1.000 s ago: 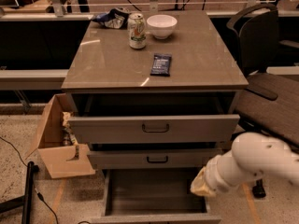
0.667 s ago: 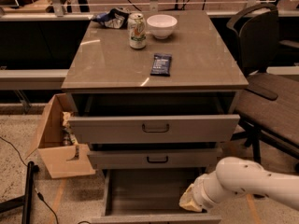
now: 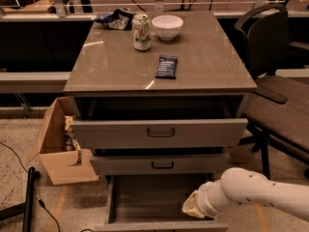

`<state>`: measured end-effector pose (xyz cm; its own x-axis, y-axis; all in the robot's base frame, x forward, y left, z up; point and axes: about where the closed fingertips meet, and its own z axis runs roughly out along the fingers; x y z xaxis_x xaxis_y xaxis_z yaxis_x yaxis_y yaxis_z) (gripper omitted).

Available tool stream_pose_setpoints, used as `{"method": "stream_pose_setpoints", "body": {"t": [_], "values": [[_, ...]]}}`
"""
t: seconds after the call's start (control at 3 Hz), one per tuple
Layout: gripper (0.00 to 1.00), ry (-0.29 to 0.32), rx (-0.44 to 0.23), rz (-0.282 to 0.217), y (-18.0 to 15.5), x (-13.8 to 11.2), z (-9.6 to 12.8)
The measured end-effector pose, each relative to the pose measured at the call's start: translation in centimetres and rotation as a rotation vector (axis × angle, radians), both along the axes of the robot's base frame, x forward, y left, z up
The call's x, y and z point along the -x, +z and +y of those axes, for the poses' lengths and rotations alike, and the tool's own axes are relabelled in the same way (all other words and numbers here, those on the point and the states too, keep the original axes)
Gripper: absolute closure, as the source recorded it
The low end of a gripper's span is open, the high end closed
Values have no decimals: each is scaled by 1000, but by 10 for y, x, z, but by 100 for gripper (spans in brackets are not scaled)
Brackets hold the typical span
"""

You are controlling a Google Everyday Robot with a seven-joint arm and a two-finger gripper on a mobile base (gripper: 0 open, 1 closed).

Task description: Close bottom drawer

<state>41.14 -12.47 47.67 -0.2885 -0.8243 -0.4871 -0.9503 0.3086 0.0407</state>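
The bottom drawer point(image 3: 145, 199) is pulled far out under the cabinet, its dark box open to view and its front panel point(image 3: 159, 226) at the frame's lower edge. My white arm point(image 3: 256, 190) reaches in from the right. The gripper point(image 3: 193, 206) is at the drawer's right side, just above the box near the front panel. The middle drawer point(image 3: 159, 164) and top drawer point(image 3: 159, 132) stand partly out above it.
The cabinet top point(image 3: 203, 57) carries a can point(image 3: 141, 31), a white bowl point(image 3: 167, 27), a dark packet point(image 3: 166, 66) and a crumpled bag point(image 3: 115, 19). An open cardboard box point(image 3: 58, 144) sits at the left. An office chair point(image 3: 275, 91) stands at the right.
My arm has moved left and down, lowering the gripper at the bottom drawer's right side. The drawers have not moved.
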Motion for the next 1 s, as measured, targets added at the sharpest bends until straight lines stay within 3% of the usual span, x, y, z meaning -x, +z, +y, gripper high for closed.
{"method": "stream_pose_setpoints", "body": {"t": [0.33, 0.67, 1.0], "values": [[100, -74, -16, 4, -28, 1, -9], [100, -187, -83, -55, -73, -9, -26], [100, -273, -120, -84, -119, -6, -50]]}}
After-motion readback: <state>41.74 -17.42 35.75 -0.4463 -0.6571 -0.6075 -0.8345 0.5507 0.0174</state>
